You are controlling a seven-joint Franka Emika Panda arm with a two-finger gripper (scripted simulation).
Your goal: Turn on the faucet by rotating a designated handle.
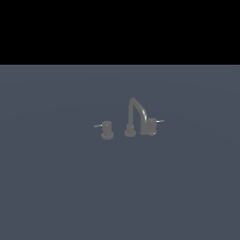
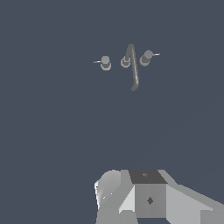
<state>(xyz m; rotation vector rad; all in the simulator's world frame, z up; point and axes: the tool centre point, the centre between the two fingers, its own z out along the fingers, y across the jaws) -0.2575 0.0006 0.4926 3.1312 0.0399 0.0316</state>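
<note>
The faucet [image 1: 136, 111] is a small dull-grey tap set standing on the blue-grey floor, with a tall arched spout on a round base. The handle [image 1: 151, 125] is the stubby cylinder on the exterior view's right, and its thin pale rod [image 1: 160, 121] points right, away from the spout. In the wrist view the faucet [image 2: 133, 65] and the handle [image 2: 146, 57] are seen from above, far from the gripper [image 2: 131, 203]. Only grey blocks of the gripper show at the picture's edge, and its fingertips do not show. The arm is out of the exterior view.
A matching valve [image 1: 107, 130] stands on the exterior view's left of the spout, with its rod pointing left. It also shows in the wrist view [image 2: 105, 62]. The flat blue-grey floor [image 1: 56, 187] lies all around.
</note>
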